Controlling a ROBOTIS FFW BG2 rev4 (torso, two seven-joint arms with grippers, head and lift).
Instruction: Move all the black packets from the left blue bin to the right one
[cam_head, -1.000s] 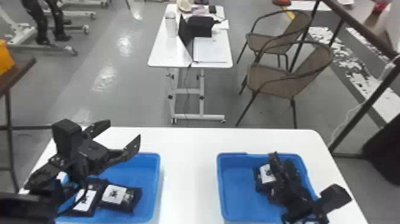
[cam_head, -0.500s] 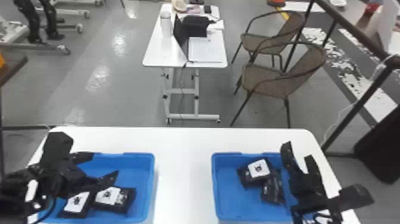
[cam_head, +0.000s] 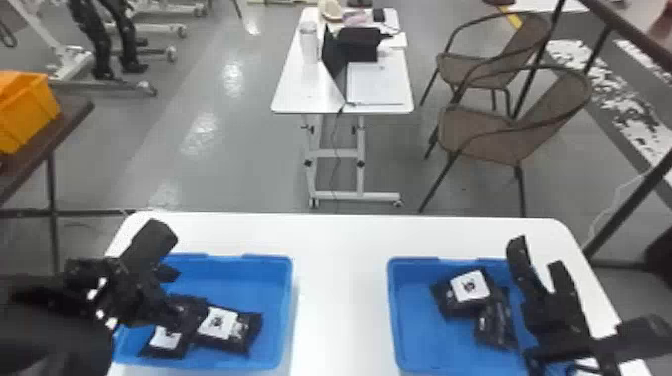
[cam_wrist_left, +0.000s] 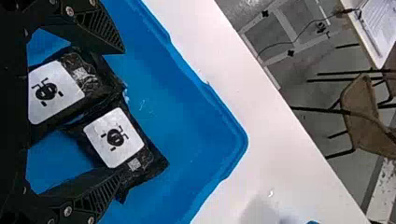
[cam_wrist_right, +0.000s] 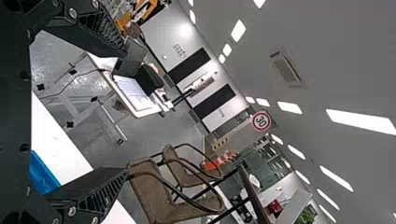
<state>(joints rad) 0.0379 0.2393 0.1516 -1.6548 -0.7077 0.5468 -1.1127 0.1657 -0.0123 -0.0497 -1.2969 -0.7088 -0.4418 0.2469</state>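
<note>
On the table (cam_head: 345, 280), placed packets (cam_head: 470, 290) are left by the wide-open right gripper (cam_head: 536, 254), and next packets (cam_wrist_left: 114, 137) are reached by the wide-open left gripper (cam_wrist_left: 121, 113).

We see two bins on a table (cam_head: 340, 310), one left, one right, with a gap between. In the left bin (cam_head: 250, 280), near the front, we find two packets side by side, a left one (cam_head: 165, 341) and a right one (cam_head: 220, 325). In the right bin (cam_head: 425, 345) we find two packets touching, one (cam_head: 467, 290) left of and behind the other (cam_head: 494, 322). Behind the table we see a desk (cam_head: 310, 95), with two chairs on its right, one (cam_head: 480, 130) before the other (cam_head: 470, 70).
</note>
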